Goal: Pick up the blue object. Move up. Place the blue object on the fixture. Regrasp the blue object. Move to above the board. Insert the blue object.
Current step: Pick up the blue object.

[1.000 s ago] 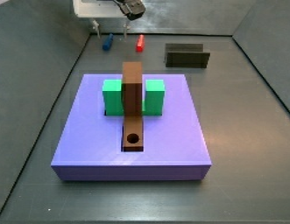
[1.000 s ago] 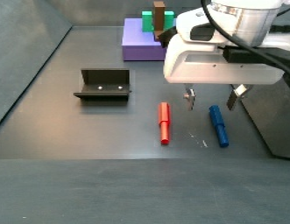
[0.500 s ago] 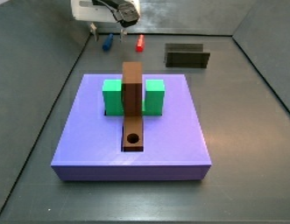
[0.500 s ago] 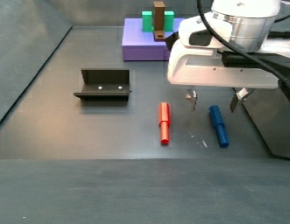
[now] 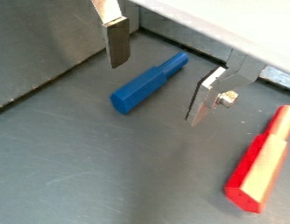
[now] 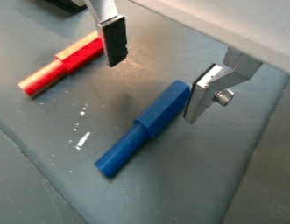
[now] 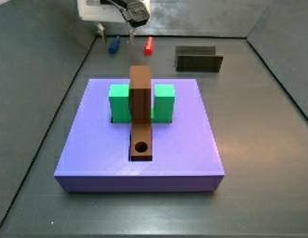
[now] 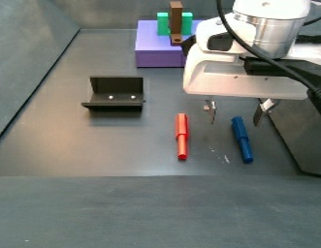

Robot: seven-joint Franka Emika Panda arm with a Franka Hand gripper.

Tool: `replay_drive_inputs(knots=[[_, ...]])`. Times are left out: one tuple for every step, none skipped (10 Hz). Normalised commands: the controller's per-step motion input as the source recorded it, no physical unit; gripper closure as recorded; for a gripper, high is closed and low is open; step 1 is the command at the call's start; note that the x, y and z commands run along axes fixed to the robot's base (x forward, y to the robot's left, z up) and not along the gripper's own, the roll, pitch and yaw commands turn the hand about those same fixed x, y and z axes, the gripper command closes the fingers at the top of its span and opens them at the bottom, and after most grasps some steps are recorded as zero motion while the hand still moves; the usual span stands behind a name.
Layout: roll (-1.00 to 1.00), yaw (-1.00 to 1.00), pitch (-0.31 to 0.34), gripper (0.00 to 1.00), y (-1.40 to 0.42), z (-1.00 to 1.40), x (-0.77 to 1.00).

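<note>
The blue object [image 5: 150, 83] is a slim blue peg lying flat on the grey floor; it also shows in a wrist view [image 6: 144, 129] and in both side views [image 8: 241, 139] [image 7: 112, 44]. My gripper [image 5: 159, 83] is open and empty, hovering just above the peg with one finger on each side; it shows too in a wrist view [image 6: 157, 83] and a side view [image 8: 237, 109]. The fixture [image 8: 113, 94] stands apart on the floor, also in a side view [image 7: 198, 59]. The lavender board [image 7: 143, 139] carries a green block [image 7: 120, 102] and a brown bar [image 7: 141, 110].
A red peg [image 8: 182, 136] lies beside the blue one, seen also in both wrist views [image 5: 260, 164] [image 6: 61, 62]. Grey walls enclose the floor. The board [image 8: 153, 46] is at the far end in a side view.
The gripper has shifted slightly sideways over the blue peg. The pegs, fixture and board have not moved.
</note>
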Motion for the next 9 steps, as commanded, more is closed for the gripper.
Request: replay_drive_inputs(knots=[[-0.25,0.03,-0.183,0.00,-0.07,-0.53,0.17],[-0.28,0.00,-0.189,0.00,-0.19,-0.45,0.07],[-0.26,0.00,-0.167,0.00,-0.18,-0.51,0.00],[-0.24,0.00,-0.149,0.00,-0.08,-0.46,-0.15],[-0.20,0.00,-0.129,0.00,-0.16,-0.44,-0.13],[-0.20,0.00,-0.139,0.00,-0.19,-0.49,-0.07],[-0.19,0.00,-0.179,0.00,-0.14,-0.59,-0.07],[-0.18,0.00,-0.219,0.00,-0.07,-0.59,0.00],[-0.19,0.00,-0.217,0.00,0.00,-0.61,0.00]])
